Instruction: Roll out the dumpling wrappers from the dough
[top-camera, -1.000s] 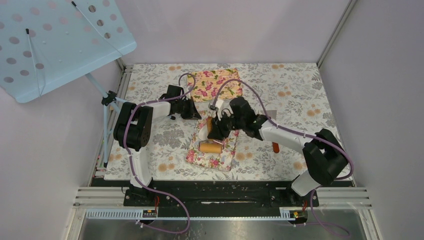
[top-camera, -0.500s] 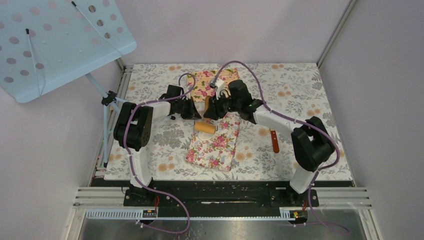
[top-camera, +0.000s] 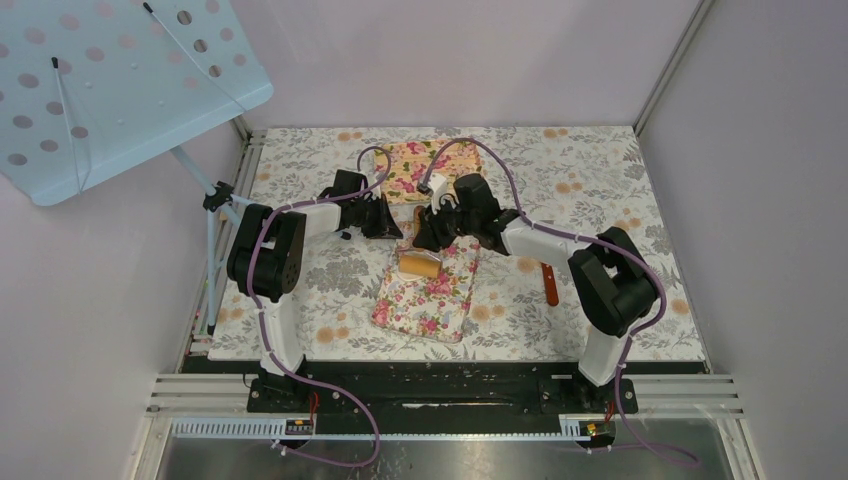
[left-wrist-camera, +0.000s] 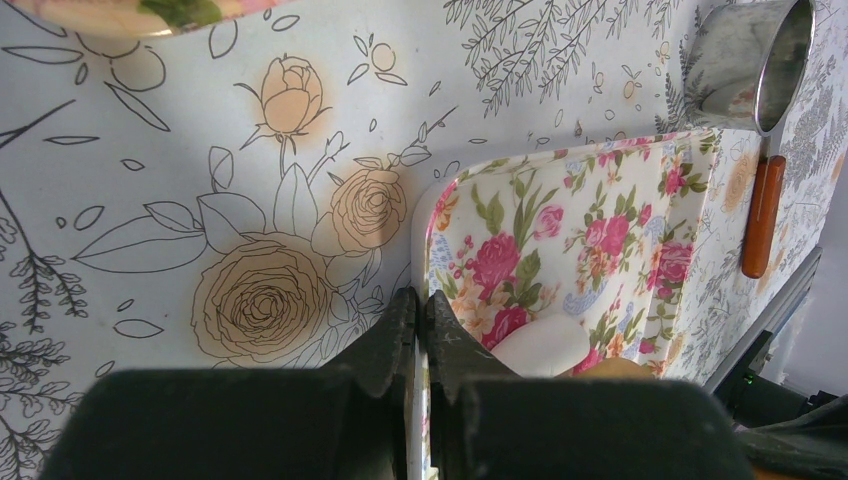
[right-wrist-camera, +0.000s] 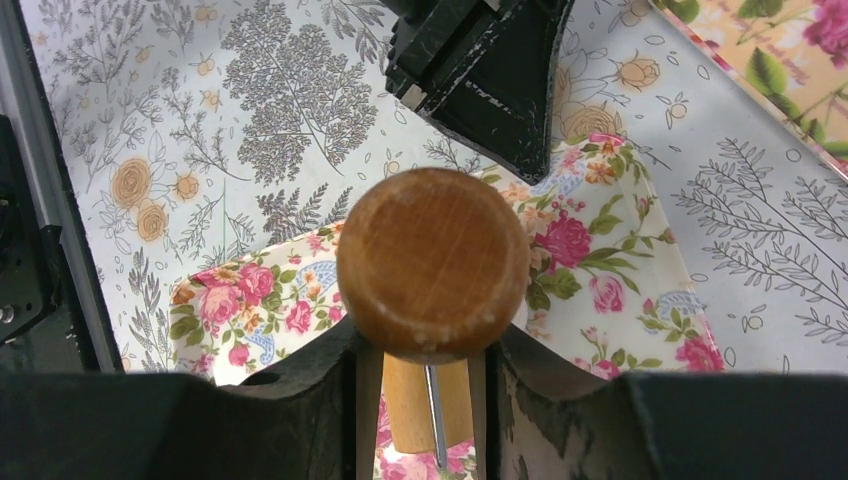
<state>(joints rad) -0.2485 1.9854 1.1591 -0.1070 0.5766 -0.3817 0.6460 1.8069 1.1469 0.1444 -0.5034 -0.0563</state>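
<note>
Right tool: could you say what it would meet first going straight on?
Probably the black left tool, shut on the flowered rectangular tray beyond the held wooden roller; depth is unclear.

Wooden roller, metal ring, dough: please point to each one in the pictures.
wooden roller (right-wrist-camera: 433, 265): right wrist view, round end of its handle.
metal ring (left-wrist-camera: 735, 55): left wrist view, shiny outer wall.
dough (left-wrist-camera: 545, 345): left wrist view, white top surface.

A brown-handled tool (top-camera: 549, 283) lies right of the floral tray (top-camera: 425, 300).
</note>
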